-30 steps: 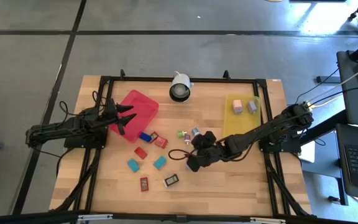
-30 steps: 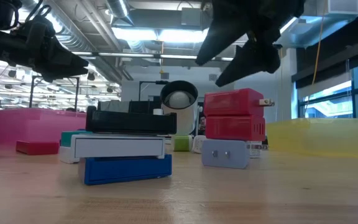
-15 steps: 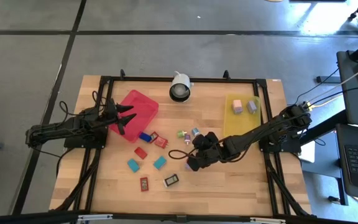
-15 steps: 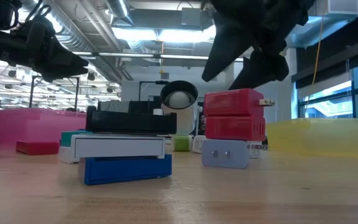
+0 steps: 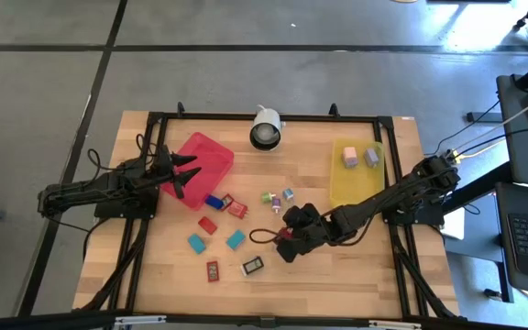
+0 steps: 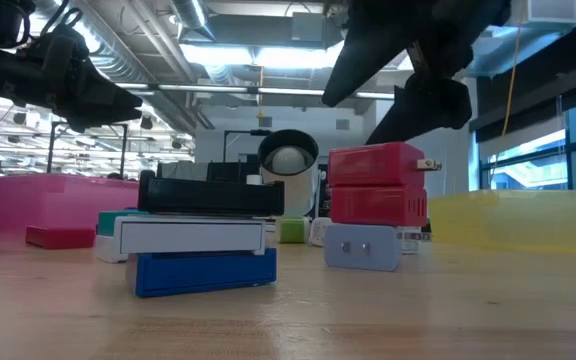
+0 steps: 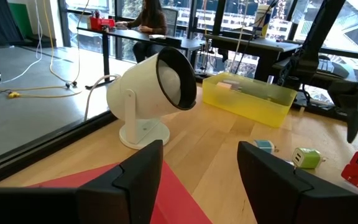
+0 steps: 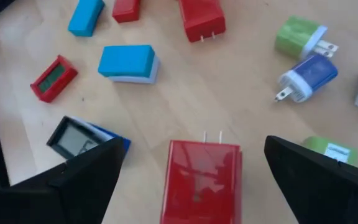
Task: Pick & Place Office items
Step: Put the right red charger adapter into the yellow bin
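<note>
We see the right gripper (image 5: 286, 247) hovering over the middle of the table (image 5: 337, 275), fingers spread wide with a red plug block (image 8: 201, 180) lying between them, not gripped. The office items (image 5: 236, 239) lie scattered across the table's middle, including a black, white-labelled piece (image 5: 253, 266) nearer the front edge, and two more sit in the yellow tray (image 5: 345, 180) toward the back right corner. The left gripper (image 5: 183, 171) waits above the red tray (image 5: 211, 152), fingers apart and holding nothing.
</note>
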You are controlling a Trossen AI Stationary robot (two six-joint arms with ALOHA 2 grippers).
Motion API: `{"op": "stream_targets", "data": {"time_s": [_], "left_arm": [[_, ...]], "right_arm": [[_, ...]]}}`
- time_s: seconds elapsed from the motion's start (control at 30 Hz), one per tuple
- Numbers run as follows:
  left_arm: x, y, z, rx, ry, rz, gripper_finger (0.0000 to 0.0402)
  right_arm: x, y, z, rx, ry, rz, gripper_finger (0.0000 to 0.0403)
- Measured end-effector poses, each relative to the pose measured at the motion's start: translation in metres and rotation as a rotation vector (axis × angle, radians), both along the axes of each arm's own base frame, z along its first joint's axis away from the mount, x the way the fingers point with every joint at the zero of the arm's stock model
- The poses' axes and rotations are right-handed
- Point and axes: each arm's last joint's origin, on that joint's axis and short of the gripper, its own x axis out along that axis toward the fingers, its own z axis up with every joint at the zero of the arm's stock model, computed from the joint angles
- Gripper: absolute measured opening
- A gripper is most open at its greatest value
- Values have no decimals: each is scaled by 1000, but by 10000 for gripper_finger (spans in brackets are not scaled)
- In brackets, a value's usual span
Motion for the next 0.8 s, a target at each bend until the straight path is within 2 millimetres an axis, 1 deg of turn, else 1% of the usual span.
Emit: {"op": "stream_targets", "data": {"time_s": [0.23,0.5,0.7,0.8], "left_arm": [[0,0,0,0,0,1,205],[0,0,0,0,0,0,204],[0,0,0,0,0,0,203],[0,0,0,0,0,0,204]], "right_arm": [[0,10,-17,-84,21,-1,392],[-1,11,-19,-104,29,-6,392],[1,12,-29,-122,53,-7,392],[1,12,-30,-126,56,-8,392]]}}
